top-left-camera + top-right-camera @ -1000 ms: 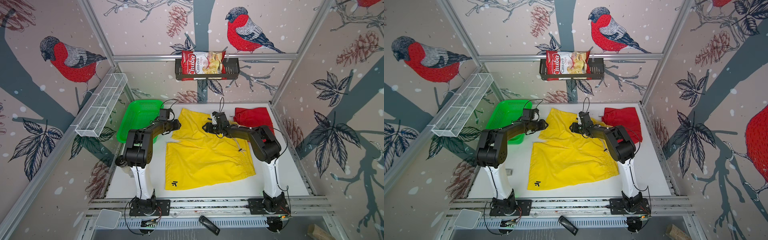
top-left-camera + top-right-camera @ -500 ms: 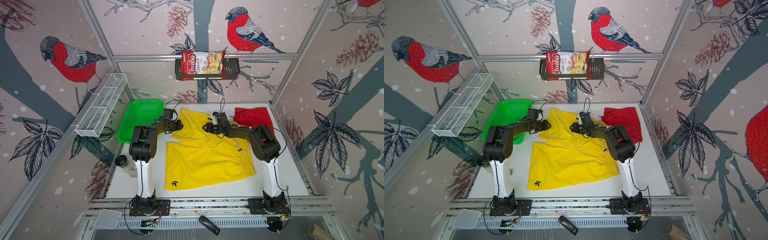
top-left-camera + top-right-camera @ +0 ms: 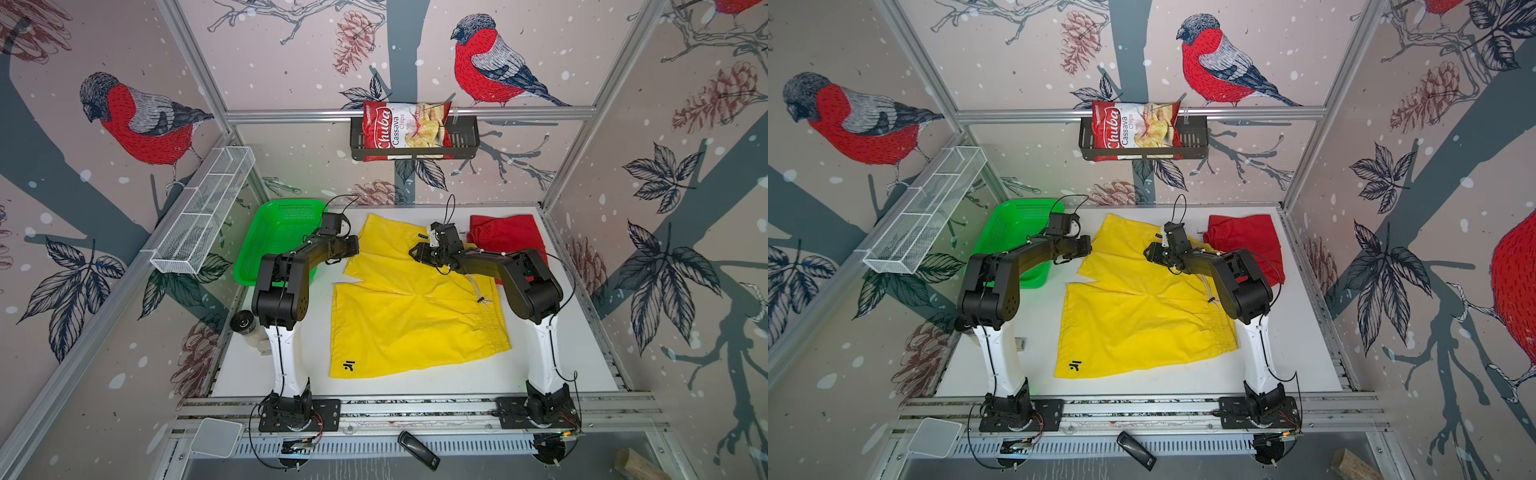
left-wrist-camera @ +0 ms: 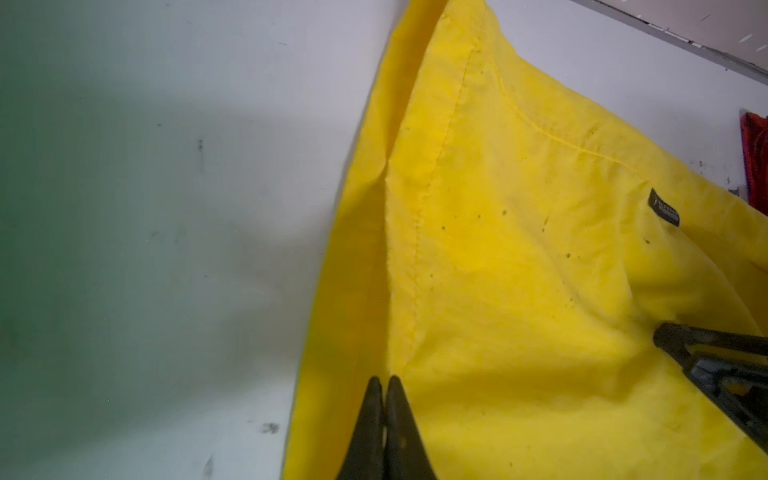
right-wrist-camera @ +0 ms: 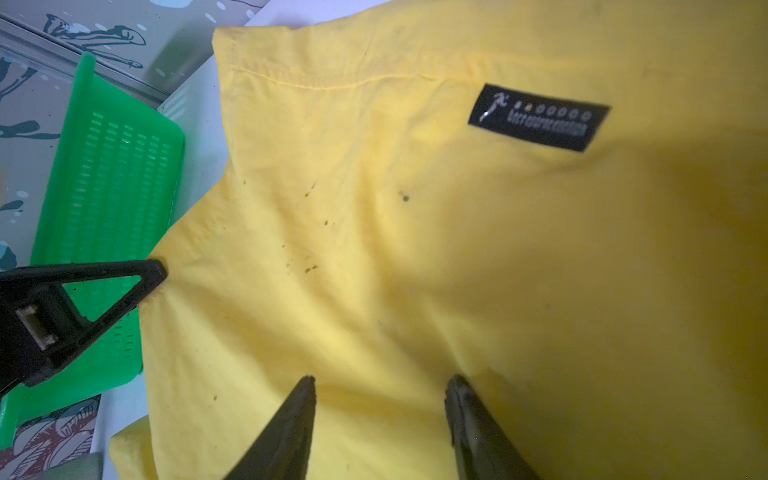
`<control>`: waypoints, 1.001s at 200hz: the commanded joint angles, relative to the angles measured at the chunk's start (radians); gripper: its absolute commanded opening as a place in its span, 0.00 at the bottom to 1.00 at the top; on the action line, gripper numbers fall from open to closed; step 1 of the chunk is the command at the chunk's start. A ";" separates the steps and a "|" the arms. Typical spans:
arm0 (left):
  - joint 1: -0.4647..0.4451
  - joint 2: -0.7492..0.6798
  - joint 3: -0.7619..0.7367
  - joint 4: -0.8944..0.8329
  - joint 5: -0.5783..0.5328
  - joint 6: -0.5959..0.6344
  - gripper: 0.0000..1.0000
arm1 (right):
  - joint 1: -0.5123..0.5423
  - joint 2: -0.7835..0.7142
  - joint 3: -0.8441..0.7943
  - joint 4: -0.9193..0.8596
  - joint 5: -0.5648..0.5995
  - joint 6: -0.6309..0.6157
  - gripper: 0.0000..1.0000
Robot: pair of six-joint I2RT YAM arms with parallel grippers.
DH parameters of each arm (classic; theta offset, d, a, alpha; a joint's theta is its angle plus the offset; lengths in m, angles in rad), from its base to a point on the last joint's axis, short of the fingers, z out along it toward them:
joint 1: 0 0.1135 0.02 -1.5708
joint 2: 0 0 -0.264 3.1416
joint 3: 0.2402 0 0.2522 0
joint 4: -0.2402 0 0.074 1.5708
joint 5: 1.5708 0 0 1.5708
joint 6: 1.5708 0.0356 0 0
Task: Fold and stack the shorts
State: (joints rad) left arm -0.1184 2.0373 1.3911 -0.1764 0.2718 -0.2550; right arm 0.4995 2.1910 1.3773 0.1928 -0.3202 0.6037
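Pinches the leg edge of the yellow shorts (image 4: 540,270) with the left gripper (image 4: 384,382), fingers pressed together, cloth tenting in a ridge up to the tips. Holds the right gripper (image 5: 380,386) half spread over the same leg, straddling a puckered patch and pinching nothing; cannot tell whether touching the cloth.

Between the two grippers: the far leg panel, with a black label (image 5: 538,116) just beyond the right tips. Behind both, toward the arm bases: the rest of the yellow pair, flat on the table (image 3: 457,378), with its drawstring (image 3: 478,293) under the right arm. On the right gripper's outer side, near its wrist: the red shorts (image 3: 505,239), folded flat and untouched. On the left gripper's outer side, near: the basket (image 3: 266,249).

Looks thin, light and limp, with no stiffness to carry a fold, so likely to sag and drag between grip points. Appears smooth, perhaps slippery, so better to bite in past the stitched hem than at the bare edge. Best taken at matching points on the leg's two sides, then lifted together and kept taut. Worth minding the loose drawstring, which is apt to trail.
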 commanded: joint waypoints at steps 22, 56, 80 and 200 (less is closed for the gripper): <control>0.037 -0.037 -0.041 -0.038 -0.071 0.028 0.00 | -0.012 -0.007 -0.027 -0.013 0.040 0.027 0.54; 0.031 -0.048 -0.027 -0.037 -0.052 0.013 0.27 | 0.007 -0.034 -0.004 0.001 0.001 -0.008 0.55; 0.003 -0.115 -0.021 -0.050 -0.059 0.012 0.34 | 0.018 -0.103 0.002 -0.014 0.008 -0.027 0.55; -0.141 -0.131 -0.214 0.025 -0.099 -0.063 0.29 | -0.008 -0.226 -0.221 0.029 0.013 0.016 0.55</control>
State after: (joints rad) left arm -0.2695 1.8946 1.2045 -0.1688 0.2291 -0.3084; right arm 0.5087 1.9644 1.1801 0.1829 -0.3035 0.6010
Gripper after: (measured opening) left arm 0.287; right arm 0.546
